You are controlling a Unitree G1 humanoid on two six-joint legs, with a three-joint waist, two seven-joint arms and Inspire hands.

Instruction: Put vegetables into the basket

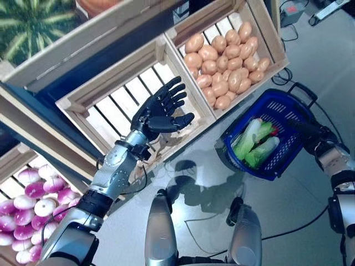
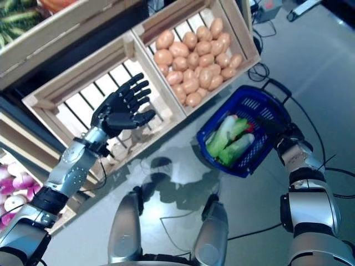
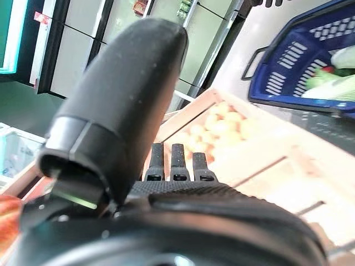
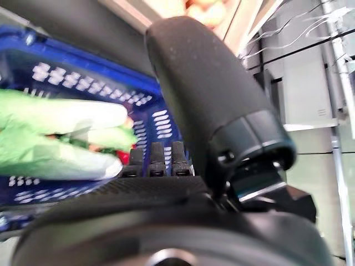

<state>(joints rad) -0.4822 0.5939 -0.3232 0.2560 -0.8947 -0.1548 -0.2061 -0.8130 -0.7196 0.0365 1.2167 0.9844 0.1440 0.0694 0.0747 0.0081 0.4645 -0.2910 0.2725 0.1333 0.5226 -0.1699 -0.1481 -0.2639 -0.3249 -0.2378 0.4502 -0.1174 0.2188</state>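
My left hand hovers spread and empty over the bare slatted wooden crate, nearer the brown potatoes rightward than my right hand, open at the blue plastic basket.

The left hand hangs over an empty crate. At two o'clock potatoes fill another crate. Greens half fill the basket at four o'clock.

Wooden crates above a grey floor

A display stand carries a slatted empty crate and, just beside it, a crate of potatoes; another holds purple-white onions.
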